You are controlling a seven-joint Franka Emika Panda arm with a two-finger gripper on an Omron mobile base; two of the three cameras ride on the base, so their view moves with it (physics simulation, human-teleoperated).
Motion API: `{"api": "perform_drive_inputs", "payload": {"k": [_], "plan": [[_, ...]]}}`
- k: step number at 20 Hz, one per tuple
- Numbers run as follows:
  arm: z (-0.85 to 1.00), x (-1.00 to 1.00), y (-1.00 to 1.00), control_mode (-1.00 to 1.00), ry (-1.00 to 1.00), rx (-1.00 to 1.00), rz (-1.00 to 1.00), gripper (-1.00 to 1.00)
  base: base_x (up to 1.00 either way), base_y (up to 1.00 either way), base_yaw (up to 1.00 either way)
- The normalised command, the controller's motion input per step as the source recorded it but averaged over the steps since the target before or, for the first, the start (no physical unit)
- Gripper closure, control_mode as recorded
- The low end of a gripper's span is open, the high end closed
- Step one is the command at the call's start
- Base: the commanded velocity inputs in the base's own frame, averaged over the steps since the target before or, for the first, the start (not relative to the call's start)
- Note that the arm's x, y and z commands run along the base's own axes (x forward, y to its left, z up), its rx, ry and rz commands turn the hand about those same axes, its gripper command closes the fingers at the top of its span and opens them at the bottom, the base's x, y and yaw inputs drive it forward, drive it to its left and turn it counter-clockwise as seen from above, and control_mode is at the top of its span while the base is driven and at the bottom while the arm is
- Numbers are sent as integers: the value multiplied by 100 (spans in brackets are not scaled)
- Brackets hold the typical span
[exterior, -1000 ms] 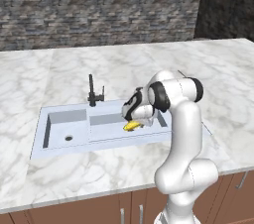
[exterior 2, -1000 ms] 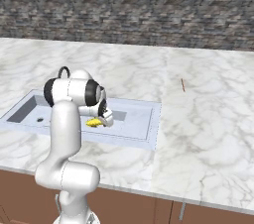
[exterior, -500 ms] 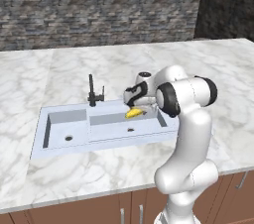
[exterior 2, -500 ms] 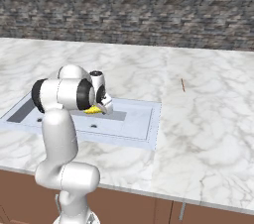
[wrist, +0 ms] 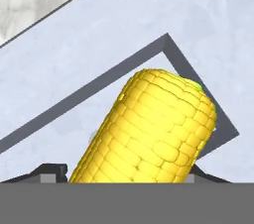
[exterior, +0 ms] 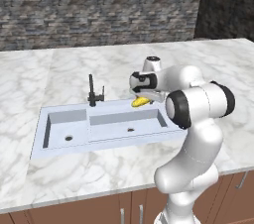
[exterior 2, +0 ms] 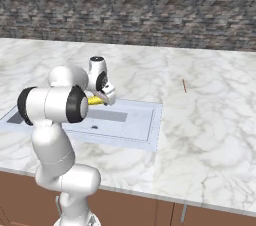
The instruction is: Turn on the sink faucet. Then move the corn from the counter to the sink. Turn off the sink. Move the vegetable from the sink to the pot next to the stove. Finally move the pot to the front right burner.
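My gripper point(exterior: 141, 100) is shut on the yellow corn point(exterior: 140, 102), holding it in the air over the back right corner of the sink's point(exterior: 59, 149) wide basin. In the right base view the corn point(exterior 2: 94, 100) sticks out to the left of the gripper point(exterior 2: 101, 98), above the sink point(exterior 2: 142, 132). Seen from the hand, the corn point(wrist: 149, 134) runs up between the fingertips of the gripper point(wrist: 129, 174), with the basin corner below it. The black faucet point(exterior: 92, 91) stands behind the basins, left of the gripper. The pot and the stove are out of view.
White marble counter point(exterior: 64, 64) surrounds the sink, with a wide stretch to the right point(exterior 2: 210, 120). A thin brown mark point(exterior 2: 184, 85) lies on it there. A grey stone wall point(exterior: 99, 5) closes the back.
The gripper has risen out of the wide basin with the corn in it and drawn towards the basin's back right corner. The arm's elbow has swung outwards.
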Motion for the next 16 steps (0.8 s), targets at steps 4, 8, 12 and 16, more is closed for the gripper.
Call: {"api": "perform_drive_inputs", "payload": {"k": [4, 8, 12, 16], "plan": [[62, -58, -26, -100, 0, 0, 0, 100, 0, 0, 0], [51, -67, -20, -100, 0, 0, 0, 100, 0, 0, 0], [46, -69, -13, -100, -1, 0, 0, 100, 0, 0, 0], [41, -60, -2, -100, 0, 0, 0, 100, 0, 0, 0]]}}
